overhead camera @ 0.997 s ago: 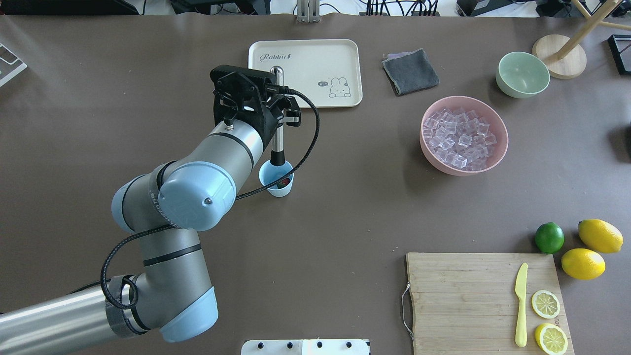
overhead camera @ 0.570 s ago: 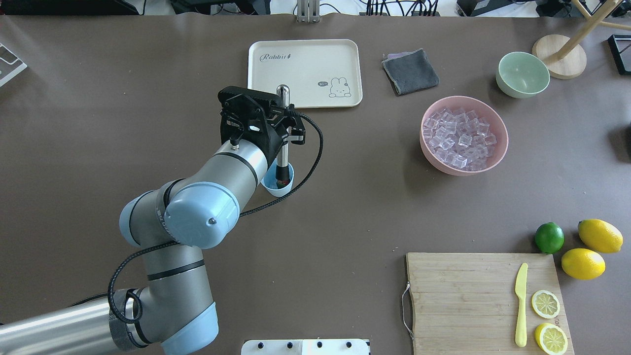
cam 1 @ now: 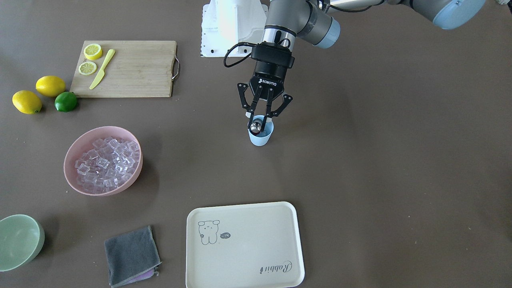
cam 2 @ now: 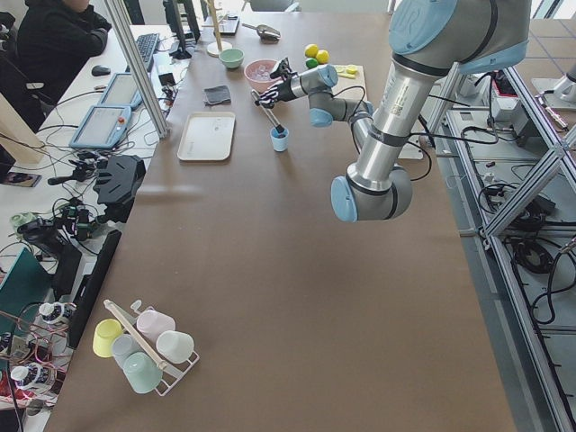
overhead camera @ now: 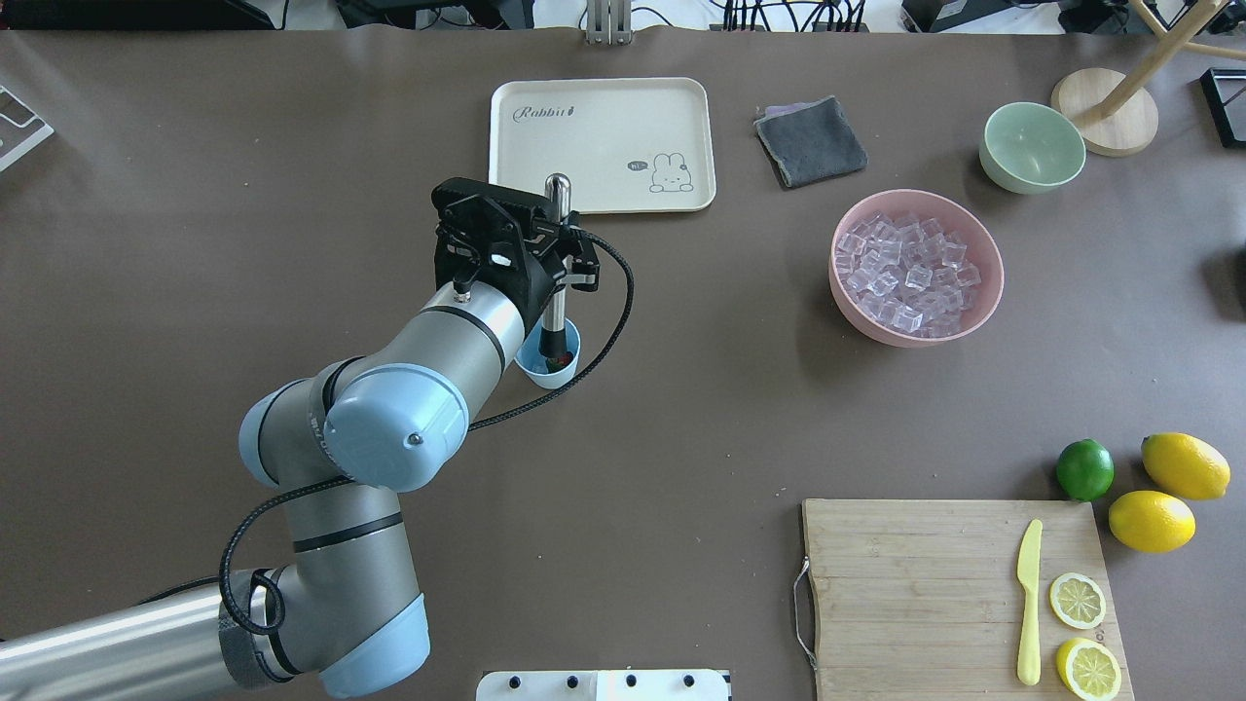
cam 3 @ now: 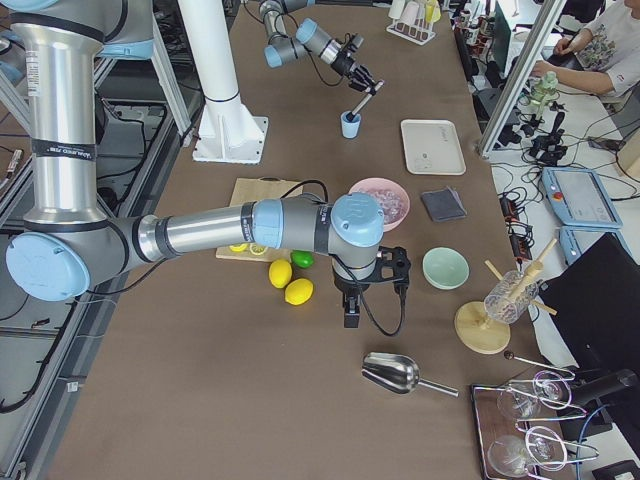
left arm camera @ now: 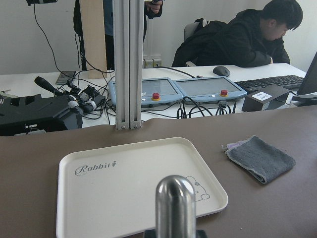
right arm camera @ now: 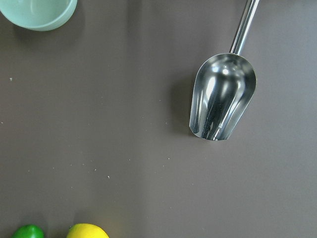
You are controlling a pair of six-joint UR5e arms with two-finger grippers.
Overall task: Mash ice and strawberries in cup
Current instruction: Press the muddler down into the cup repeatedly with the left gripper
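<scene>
The light-blue cup [overhead camera: 555, 367] [cam 1: 261, 138] stands mid-table. A steel muddler [overhead camera: 556, 292] [left arm camera: 175, 201] with a black tip reaches down into it, tilted slightly. My left gripper [cam 1: 260, 118] [overhead camera: 568, 261] is shut on the muddler's shaft well above the cup's rim. A small dark-red bit, probably the strawberry [overhead camera: 558, 365], shows at the cup's bottom beside the tip. Ice [overhead camera: 907, 270] [cam 1: 105, 161] fills the pink bowl [overhead camera: 983, 292]; I cannot see ice inside the cup. My right gripper [cam 3: 350, 318] hangs over the table's right end near a steel scoop [right arm camera: 220, 99]; whether it is open or shut, I cannot tell.
A cream tray [overhead camera: 681, 107] lies behind the cup and a grey cloth [overhead camera: 810, 141] to its right. A pale green bowl [overhead camera: 1032, 146] sits at the back right. A cutting board [overhead camera: 915, 584] with a yellow knife and lemon slices is front right, beside a lime [overhead camera: 1084, 469] and two lemons.
My left gripper has moved nearer to the robot with the muddler, whose tip has gone deeper into the cup. Since 0.6 s ago it has hardly shifted.
</scene>
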